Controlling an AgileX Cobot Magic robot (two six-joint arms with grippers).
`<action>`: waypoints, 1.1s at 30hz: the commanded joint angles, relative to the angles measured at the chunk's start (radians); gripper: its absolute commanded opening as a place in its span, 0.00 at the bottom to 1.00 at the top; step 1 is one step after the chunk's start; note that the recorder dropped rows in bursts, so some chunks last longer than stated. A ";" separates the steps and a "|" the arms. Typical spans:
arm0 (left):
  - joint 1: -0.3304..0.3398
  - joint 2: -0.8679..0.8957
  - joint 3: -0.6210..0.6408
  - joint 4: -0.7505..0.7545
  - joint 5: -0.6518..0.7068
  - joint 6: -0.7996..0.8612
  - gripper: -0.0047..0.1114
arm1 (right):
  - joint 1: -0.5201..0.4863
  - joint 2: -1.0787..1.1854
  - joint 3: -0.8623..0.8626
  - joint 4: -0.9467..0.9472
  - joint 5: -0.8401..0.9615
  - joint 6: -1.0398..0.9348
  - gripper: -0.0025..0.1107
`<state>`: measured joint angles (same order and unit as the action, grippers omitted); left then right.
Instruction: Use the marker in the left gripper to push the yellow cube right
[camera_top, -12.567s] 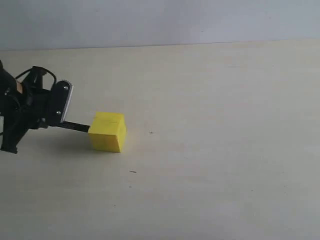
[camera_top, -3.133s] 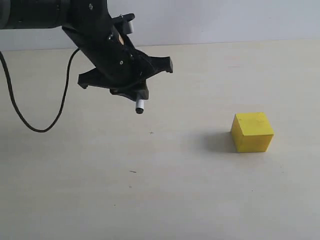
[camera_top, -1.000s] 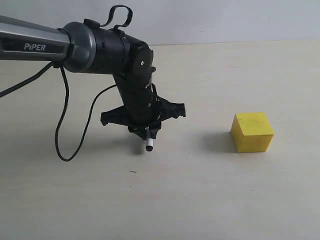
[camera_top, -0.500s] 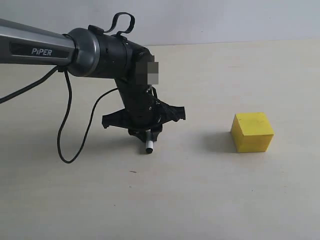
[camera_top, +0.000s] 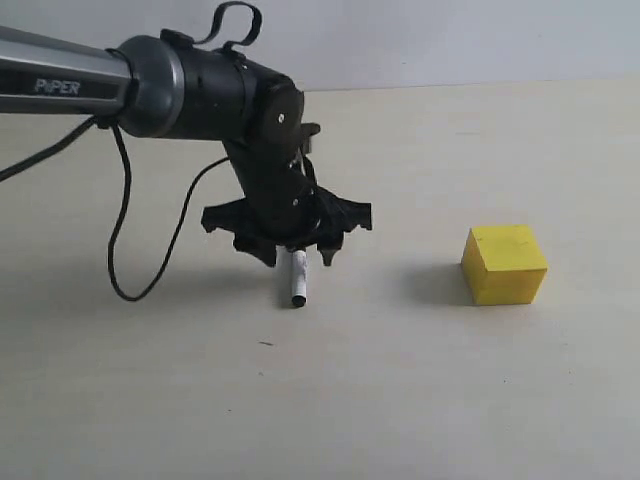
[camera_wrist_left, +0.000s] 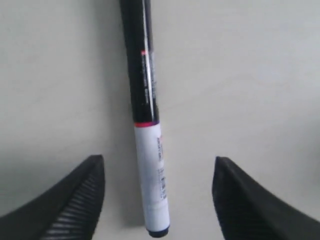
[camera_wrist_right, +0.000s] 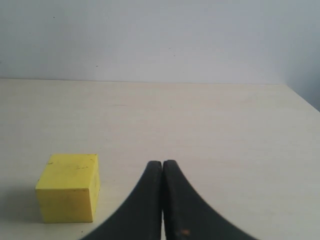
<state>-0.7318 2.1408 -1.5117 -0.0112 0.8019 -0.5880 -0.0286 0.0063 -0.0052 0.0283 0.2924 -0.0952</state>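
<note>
Freed from the grip that held it a moment ago, the marker (camera_top: 297, 282) is lying flat on the table (camera_top: 400, 400) under the left gripper (camera_top: 298, 258), whose fingers (camera_wrist_left: 75, 205) are hanging wide apart, having just let the marker go; the yellow cube (camera_top: 505, 264) is already sitting well off right.

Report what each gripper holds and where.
Nothing. The open left gripper straddles the black-and-white marker without touching it; the right gripper is shut, empty.

1. The exterior view stands off, looking slightly down across the table (camera_top: 450, 400).
2. The left wrist view looks straight down, close, between the left fingers (camera_wrist_left: 75, 200) at the marker (camera_wrist_left: 147, 145).
3. The right wrist view looks low and level past the right fingers (camera_wrist_right: 145, 200), sharing the yellow cube (camera_wrist_right: 67, 187) with the exterior view.
</note>
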 joint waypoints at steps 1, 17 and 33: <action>-0.006 -0.114 -0.001 0.068 -0.001 0.074 0.35 | -0.006 -0.006 0.005 -0.001 -0.009 -0.005 0.02; -0.136 -0.726 0.614 0.193 -0.719 0.196 0.04 | -0.006 -0.006 0.005 -0.001 -0.009 -0.005 0.02; -0.092 -1.381 0.929 0.193 -0.234 0.201 0.04 | -0.006 -0.006 0.005 -0.001 -0.009 -0.005 0.02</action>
<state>-0.8268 0.8144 -0.5883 0.1788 0.4983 -0.3916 -0.0286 0.0063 -0.0052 0.0283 0.2924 -0.0952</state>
